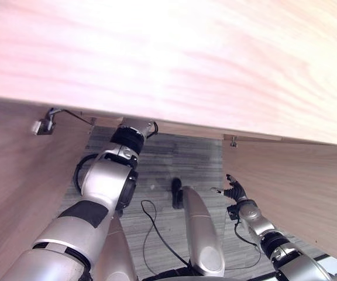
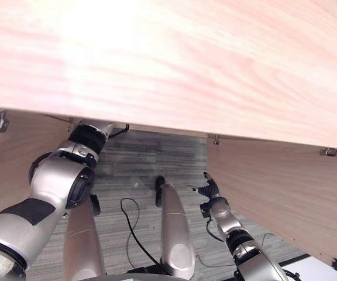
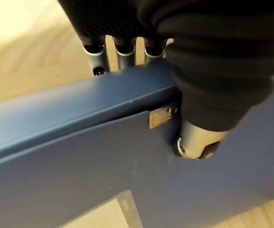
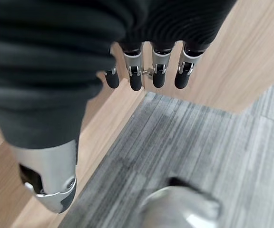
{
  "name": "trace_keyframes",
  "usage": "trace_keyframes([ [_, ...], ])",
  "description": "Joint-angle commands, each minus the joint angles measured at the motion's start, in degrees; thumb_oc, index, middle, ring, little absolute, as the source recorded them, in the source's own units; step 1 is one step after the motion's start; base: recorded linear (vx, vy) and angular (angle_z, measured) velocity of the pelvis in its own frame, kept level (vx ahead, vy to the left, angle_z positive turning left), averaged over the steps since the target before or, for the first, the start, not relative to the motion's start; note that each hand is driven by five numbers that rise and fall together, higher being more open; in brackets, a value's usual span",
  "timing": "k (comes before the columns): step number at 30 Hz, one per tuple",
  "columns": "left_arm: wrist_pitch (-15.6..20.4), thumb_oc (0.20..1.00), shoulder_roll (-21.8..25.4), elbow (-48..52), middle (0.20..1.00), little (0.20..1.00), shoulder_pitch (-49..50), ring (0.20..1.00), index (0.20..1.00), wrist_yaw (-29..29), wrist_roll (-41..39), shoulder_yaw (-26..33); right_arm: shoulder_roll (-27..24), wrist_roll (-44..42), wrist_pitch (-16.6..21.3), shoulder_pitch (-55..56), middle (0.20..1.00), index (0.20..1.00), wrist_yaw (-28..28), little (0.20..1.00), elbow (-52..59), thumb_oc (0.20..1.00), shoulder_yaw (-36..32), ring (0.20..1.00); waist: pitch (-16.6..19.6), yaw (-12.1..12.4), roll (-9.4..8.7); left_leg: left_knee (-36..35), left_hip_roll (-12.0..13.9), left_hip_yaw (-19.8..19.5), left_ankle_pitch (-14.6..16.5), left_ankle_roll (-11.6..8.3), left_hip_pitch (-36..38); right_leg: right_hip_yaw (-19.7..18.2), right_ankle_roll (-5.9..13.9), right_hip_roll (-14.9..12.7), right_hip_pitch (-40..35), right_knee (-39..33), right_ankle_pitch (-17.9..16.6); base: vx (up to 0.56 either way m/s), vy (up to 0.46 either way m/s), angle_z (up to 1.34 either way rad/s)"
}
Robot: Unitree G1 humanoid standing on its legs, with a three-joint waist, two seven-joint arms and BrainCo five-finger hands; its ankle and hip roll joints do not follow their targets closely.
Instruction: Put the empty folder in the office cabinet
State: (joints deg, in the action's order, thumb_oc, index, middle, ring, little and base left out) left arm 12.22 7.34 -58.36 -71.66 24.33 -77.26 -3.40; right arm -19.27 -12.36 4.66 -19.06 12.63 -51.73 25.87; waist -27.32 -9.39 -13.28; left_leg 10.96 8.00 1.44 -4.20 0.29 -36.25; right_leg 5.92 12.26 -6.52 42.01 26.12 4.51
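Left hand (image 3: pixel 194 118) pinches the dark blue folder (image 3: pixel 80 156): in the left wrist view its thumb presses on the folder's near face while the fingers (image 3: pixel 122 52) pass behind its top edge. From the head cameras that hand is hidden under the cabinet top (image 1: pixel 174 58), a broad slab of pale, pinkish wood-grain board crossing the scene from 9 to 3 o'clock, so the folder sits inside the cabinet, out of the head cameras' sight.

Right hand (image 1: pixel 235 193) hangs free at about 4 o'clock, fingers straight and slightly apart, holding nothing, near the open right cabinet door (image 1: pixel 297 187). An open left door (image 1: pixel 16 175) stands at 8 o'clock, with a small metal hinge (image 1: pixel 44 124) at its upper corner. Between the doors lies grey striped carpet (image 1: pixel 180 158).

Seen up close, the folder is a thick, stiff, matt box file with a straight edge running slantwise across the left wrist view; which way it points in the cabinet cannot be told. A small metal fitting (image 3: pixel 160 117) shows just beside the thumb, and light wood lies behind it.
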Motion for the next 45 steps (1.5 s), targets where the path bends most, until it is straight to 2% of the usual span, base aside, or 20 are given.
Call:
trace_keyframes([
  [1, 6.9, 0.200, 15.4, 0.8, 0.200, 0.200, -6.8, 0.200, 0.200, -3.9, 3.7, 3.2, 0.7, -1.5, 0.3, 2.0, 1.000, 1.000, 1.8, 1.000, -4.2, 1.000, -1.5, 1.000, -2.5, 0.4, -0.78, 4.0, -2.7, -2.5, 9.6, -5.59, 5.2, 2.5, 2.68, -0.7, -7.1, -14.8, -8.3, 0.20, -0.052, 0.53],
  [2, 8.6, 0.200, 13.9, 1.2, 0.200, 0.200, -8.2, 0.200, 0.200, -3.1, 2.6, 3.4, 0.5, -2.1, 0.2, 2.7, 1.000, 1.000, 1.7, 1.000, -4.0, 1.000, -1.3, 1.000, -2.5, -0.5, -1.09, 5.2, -4.3, -2.8, 10.2, -4.97, 4.2, -0.5, 2.04, 0.0, -7.2, -15.4, -9.6, 0.12, 0.011, 1.00],
  [3, 8.6, 0.200, 13.9, 1.2, 0.200, 0.200, -8.2, 0.200, 0.200, -3.0, 2.6, 3.4, 0.5, -2.1, 0.2, 2.6, 1.000, 1.000, 1.7, 1.000, -4.0, 1.000, -1.3, 1.000, -2.5, -0.4, -1.13, 5.4, -4.4, -2.7, 10.3, -4.91, 4.1, -0.6, 2.08, -0.1, -7.2, -15.4, -9.6, 0.07, 0.042, 1.29],
  [5, 9.9, 0.200, 12.8, 2.9, 0.200, 0.200, -8.9, 0.200, 0.200, -3.3, 2.9, 3.2, 0.0, -2.6, 0.4, 2.9, 1.000, 1.000, 1.9, 1.000, -4.8, 1.000, -0.9, 1.000, -2.5, -0.3, -0.90, 6.9, -5.1, -2.3, 10.3, -4.71, 2.4, -0.6, 0.87, 0.0, -6.5, -14.4, -9.3, -0.02, -0.014, 0.57],
  [8, 9.5, 0.200, 13.0, 2.0, 0.200, 0.200, -8.8, 0.200, 0.200, -2.9, 2.5, 2.9, -0.7, -3.7, 0.8, 3.2, 1.000, 1.000, 1.6, 1.000, -4.5, 1.000, -0.8, 1.000, -2.5, -0.3, -0.39, 8.4, -4.5, -2.8, 10.5, -4.80, 1.3, 0.7, -0.10, 0.3, -6.3, -13.2, -8.2, 0.02, -0.109, 0.05],
  [12, 9.5, 0.200, 14.1, 2.1, 0.200, 0.200, -9.3, 0.200, 0.200, -2.7, 1.9, 3.0, -1.7, -3.6, 1.3, 4.6, 1.000, 1.000, 0.7, 1.000, -3.0, 1.000, -0.7, 1.000, -1.9, -0.1, -0.14, 13.5, -3.0, -4.4, 14.4, -4.89, -1.2, 0.6, -0.73, 1.1, -4.6, -8.4, -3.8, 0.06, -0.075, -0.11],
  [17, 9.4, 0.200, 15.0, 1.5, 0.200, 0.200, -9.4, 0.200, 0.200, -2.2, 1.5, 3.1, -2.6, -3.7, 1.6, 6.0, 1.000, 1.000, 0.7, 1.000, -2.7, 1.000, -1.2, 1.000, -0.3, -0.4, -0.06, 19.2, -2.6, -4.9, 16.7, -4.13, -4.8, 0.1, -1.79, 1.4, -0.8, -1.8, -0.7, 0.00, -0.032, 0.25],
  [21, 9.0, 0.200, 16.4, 0.9, 0.200, 0.200, -10.5, 0.200, 0.200, -1.8, 1.9, 3.1, -3.2, -4.3, 2.1, 6.5, 1.000, 1.000, 0.9, 1.000, -1.6, 1.000, -1.5, 1.000, 0.5, -1.0, -0.35, 26.4, -2.5, -5.6, 19.6, -3.34, -9.5, -0.3, -3.25, 1.7, 3.9, 5.1, 2.2, -0.01, -0.042, -0.21],
  [37, 7.2, 0.200, 21.5, -2.7, 0.200, 0.200, -14.9, 0.200, 0.200, -1.6, 1.4, 1.7, -4.5, -5.0, 3.2, 6.5, 1.000, 1.000, 1.5, 1.000, 0.0, 1.000, -2.3, 1.000, 3.3, -2.7, 0.91, 38.0, -1.8, -8.0, 23.1, -2.04, -22.6, -0.3, -6.18, 1.6, 16.7, 18.4, 8.5, 0.00, -0.043, 0.04],
  [45, 5.3, 0.200, 22.6, -6.3, 0.200, 0.200, -15.0, 0.200, 0.200, -1.5, 2.1, 2.2, -5.0, -4.7, 3.6, 6.8, 1.000, 1.000, 1.9, 1.000, -0.7, 1.000, -2.5, 1.000, 3.7, -3.1, 0.89, 41.1, -1.8, -9.0, 24.1, -1.50, -25.5, -0.7, -7.49, 1.0, 20.1, 24.2, 11.6, 0.03, -0.033, -0.01],
])
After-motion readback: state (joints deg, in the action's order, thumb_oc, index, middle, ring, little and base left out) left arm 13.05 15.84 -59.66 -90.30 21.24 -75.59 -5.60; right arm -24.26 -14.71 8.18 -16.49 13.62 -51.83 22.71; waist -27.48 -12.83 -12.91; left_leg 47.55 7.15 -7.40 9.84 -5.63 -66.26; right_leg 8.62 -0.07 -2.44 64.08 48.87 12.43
